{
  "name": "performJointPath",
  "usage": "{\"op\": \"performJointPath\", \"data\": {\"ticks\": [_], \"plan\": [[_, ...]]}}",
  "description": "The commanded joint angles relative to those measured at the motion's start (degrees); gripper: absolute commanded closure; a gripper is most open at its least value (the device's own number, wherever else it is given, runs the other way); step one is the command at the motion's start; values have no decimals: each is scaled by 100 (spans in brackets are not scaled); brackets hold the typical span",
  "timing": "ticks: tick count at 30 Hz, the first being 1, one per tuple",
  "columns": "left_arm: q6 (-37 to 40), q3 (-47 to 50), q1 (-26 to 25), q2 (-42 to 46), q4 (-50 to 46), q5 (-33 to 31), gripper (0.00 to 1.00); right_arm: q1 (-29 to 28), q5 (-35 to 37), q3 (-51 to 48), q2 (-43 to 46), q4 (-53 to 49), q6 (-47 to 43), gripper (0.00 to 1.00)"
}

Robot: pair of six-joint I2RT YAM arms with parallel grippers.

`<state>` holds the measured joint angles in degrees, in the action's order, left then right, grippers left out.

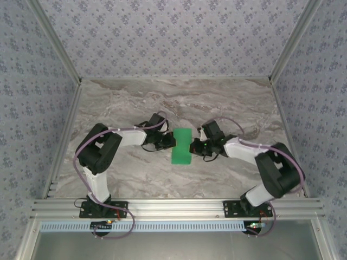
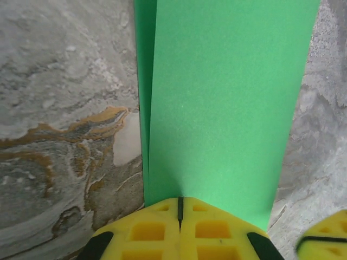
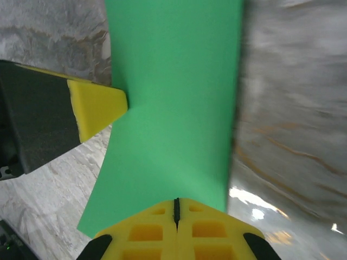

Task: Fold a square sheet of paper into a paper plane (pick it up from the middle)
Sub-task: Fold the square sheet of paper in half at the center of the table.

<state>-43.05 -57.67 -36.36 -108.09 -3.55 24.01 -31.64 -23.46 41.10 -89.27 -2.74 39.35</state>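
Note:
The square sheet of paper is bright green and folded into a narrow rectangle, not a pointed plane. It lies between both grippers at the middle of the marble table. My left gripper is shut on its left edge. In the left wrist view the yellow jaws meet on the paper, and two layers show along its left side. My right gripper is shut and pressing on the opposite edge. The right wrist view has that gripper pressing along the paper's edge, with the left gripper's yellow fingertip touching the far side.
The table is boxed in by patterned walls at the back and both sides, with aluminium rails along the near edge. Bare marble lies behind and in front of the paper. The right gripper's yellow finger shows at the corner of the left wrist view.

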Motion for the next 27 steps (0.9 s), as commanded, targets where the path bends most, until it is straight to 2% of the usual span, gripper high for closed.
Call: {"op": "performJointPath", "data": {"ticks": [1,6,11,20,27], "plan": [[217,283,111,-308,-1253,-995,100,-125,-330,170,-374,411,-76,100],[175,352,111,-334,-1213,-1009,100,-204,-526,-33,-630,566,-128,100],[131,370,131,-394,-1189,-1046,100,-213,-544,-530,-590,308,-282,100],[131,408,198,-448,-1095,-1039,100,-248,-742,-1484,-99,130,-327,100],[191,338,204,-440,-1060,-1113,100,-254,-878,-1365,562,-481,-887,100]]}}
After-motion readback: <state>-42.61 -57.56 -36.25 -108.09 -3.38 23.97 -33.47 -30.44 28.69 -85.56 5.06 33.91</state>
